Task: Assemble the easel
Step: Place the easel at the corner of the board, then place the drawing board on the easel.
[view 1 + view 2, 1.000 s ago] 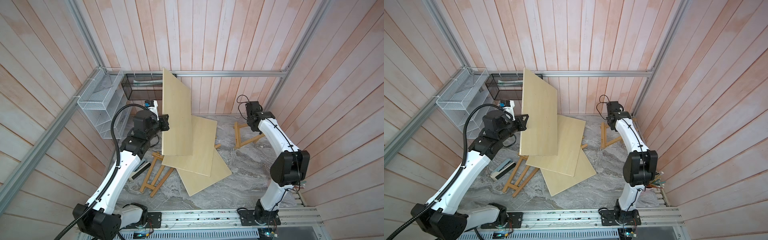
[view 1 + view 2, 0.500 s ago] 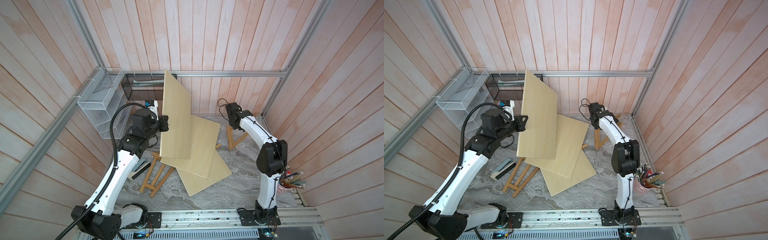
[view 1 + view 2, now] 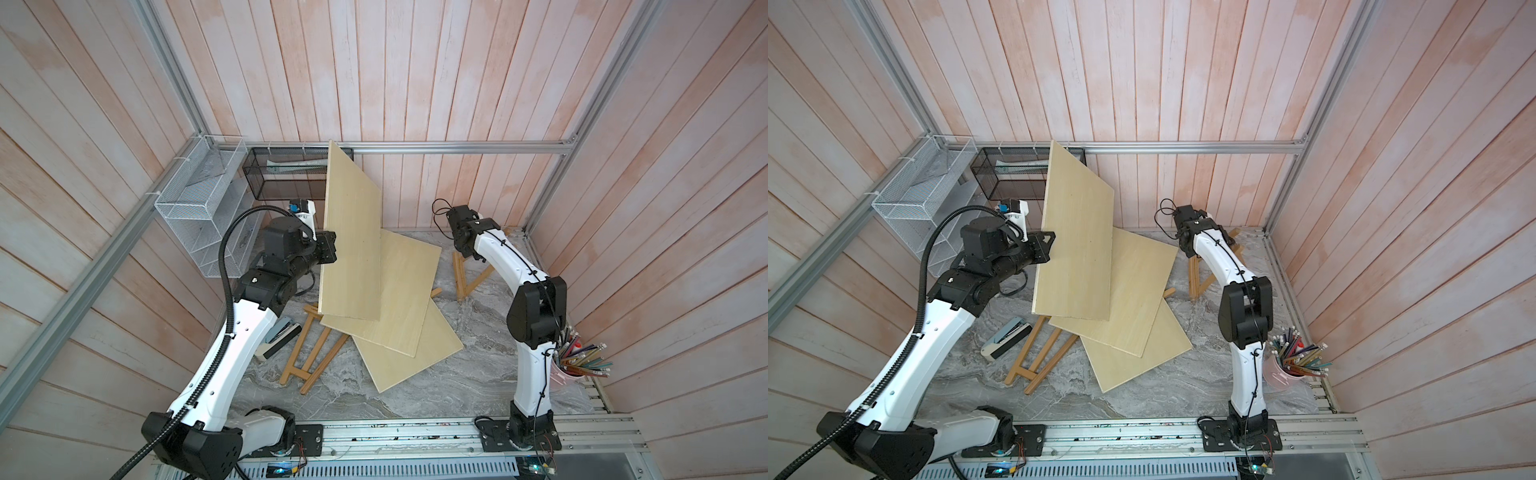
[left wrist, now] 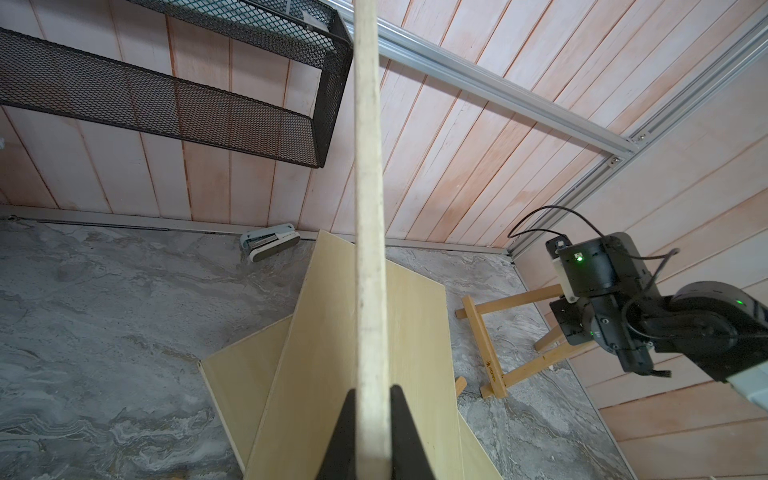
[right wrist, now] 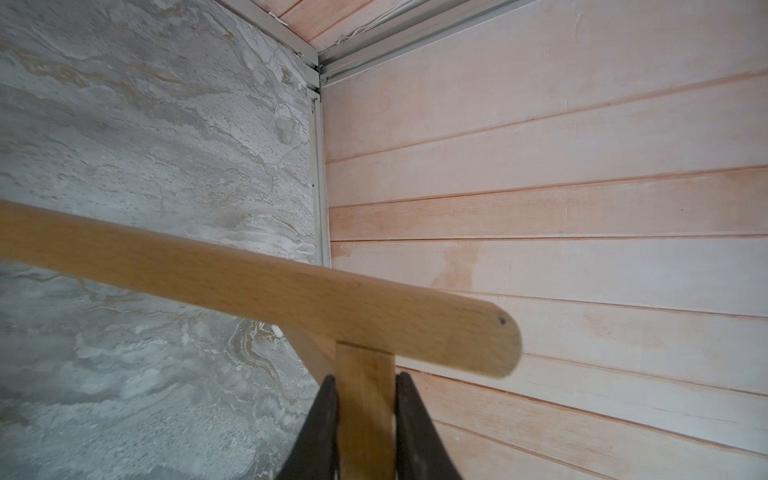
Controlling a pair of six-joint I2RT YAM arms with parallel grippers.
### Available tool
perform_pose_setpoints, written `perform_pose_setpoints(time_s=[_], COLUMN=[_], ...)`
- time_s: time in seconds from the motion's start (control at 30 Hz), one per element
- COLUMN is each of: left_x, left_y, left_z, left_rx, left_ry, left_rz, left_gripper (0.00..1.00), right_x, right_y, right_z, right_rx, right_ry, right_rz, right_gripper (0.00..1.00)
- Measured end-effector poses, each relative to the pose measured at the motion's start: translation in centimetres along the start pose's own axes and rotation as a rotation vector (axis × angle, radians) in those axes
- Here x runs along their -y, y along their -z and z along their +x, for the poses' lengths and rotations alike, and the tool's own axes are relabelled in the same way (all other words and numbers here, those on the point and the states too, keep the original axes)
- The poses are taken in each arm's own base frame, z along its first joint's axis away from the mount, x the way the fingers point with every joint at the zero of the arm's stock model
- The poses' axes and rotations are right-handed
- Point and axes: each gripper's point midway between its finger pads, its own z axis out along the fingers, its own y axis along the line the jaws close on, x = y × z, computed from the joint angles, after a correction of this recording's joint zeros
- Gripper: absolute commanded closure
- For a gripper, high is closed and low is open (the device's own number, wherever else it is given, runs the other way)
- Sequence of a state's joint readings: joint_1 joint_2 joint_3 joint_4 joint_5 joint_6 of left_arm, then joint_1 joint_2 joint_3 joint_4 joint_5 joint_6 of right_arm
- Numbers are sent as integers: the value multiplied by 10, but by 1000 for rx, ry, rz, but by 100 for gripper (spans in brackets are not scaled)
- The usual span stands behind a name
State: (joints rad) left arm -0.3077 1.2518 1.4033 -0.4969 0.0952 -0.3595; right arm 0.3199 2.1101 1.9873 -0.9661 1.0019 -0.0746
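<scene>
**Easel** (image 3: 459, 276) stands in the back right corner of the table (image 3: 457, 386), close to both walls. My right gripper (image 5: 365, 384) straddles its slat; whether it is grasping or merely flanking, I cannot tell. My left gripper (image 4: 372, 399) is clenched on the edge of an upright board (image 3: 353, 249).

The boards (image 3: 353, 249) are pale yellow, the easel frames (image 4: 484, 347) honey-brown, the bench (image 3: 457, 390) grey with marble veining, the walls (image 3: 415, 83) pinkish planks.

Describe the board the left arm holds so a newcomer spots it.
Find the black mesh basket on the back wall. Just in front, a pale plywood board stands upright, its edge pinched by the left tool. The two flat boards below it lie overlapping.
</scene>
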Motion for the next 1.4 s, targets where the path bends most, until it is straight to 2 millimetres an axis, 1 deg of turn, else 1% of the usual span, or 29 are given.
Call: perform_pose_setpoints(time_s=[0.03, 0.1, 0.17, 0.23, 0.33, 0.4, 0.5, 0.57, 0.63, 0.67, 0.73, 0.83, 0.9, 0.97, 1.1, 1.2, 1.3, 1.4], left_x=[1, 4, 7, 9, 13, 16, 20, 22, 26, 29, 38, 55, 68, 79, 98, 107, 110, 109], left_y=[0, -1, -2, -2, -3, -5, -8, -12, -19, -22, -30, -40, -47, -54, -70, -81, -90, -91], left_z=[0, -1, -1, 0, 0, 0, 3, 7, 12, 14, 17, 21, 24, 28, 37, 44, 49, 49], left_rx=[-1, -2, -4, -8, -10, -12, -18, -31, -47, -56, -71, -95, -112, -132, -172, -194, -210, -205], left_ry=[-1, -5, -9, -12, -17, -18, -8, 10, 30, 38, 44, 34, 26, 23, 36, 51, 73, 85], left_rz=[0, 1, -1, 0, -4, -3, -2, 0, 5, 8, 19, 33, 41, 42, 31, 27, 20, 7], left_gripper=[100, 100, 100, 100, 100, 100, 100, 100, 100, 100, 100, 100, 100, 100, 100, 100, 100, 100], right_x=[-3, -11, -17, -14, 5, 29, 62, 76, 80, 79, 66, 28, 5, -9, -23, -26, -29, -35], right_y=[2, 9, 22, 39, 70, 89, 108, 117, 129, 138, 161, 211, 246, 272, 317, 347, 368, 382], right_z=[-3, -8, -14, -19, -23, -21, -14, -8, -2, 0, 4, 18, 29, 41, 63, 71, 77, 84], right_rx=[10, 36, 68, 108, 183, 236, 297, 334, 378, 412, 495, 657, 767, 853, 996, 1071, 1117, 1136], right_ry=[-28, -65, -89, -113, -170, -225, -304, -341, -359, -361, -351, -303, -281, -280, -280, -249, -211, -165], right_rz=[-29, -96, -155, -196, -236, -252, -257, -264, -284, -305, -373, -565, -731, -880, -1164, -1305, -1387, -1425], right_gripper=[48, 39, 34, 31, 28, 28, 28, 28, 28, 28, 28, 29, 30, 30, 31, 31, 32, 32])
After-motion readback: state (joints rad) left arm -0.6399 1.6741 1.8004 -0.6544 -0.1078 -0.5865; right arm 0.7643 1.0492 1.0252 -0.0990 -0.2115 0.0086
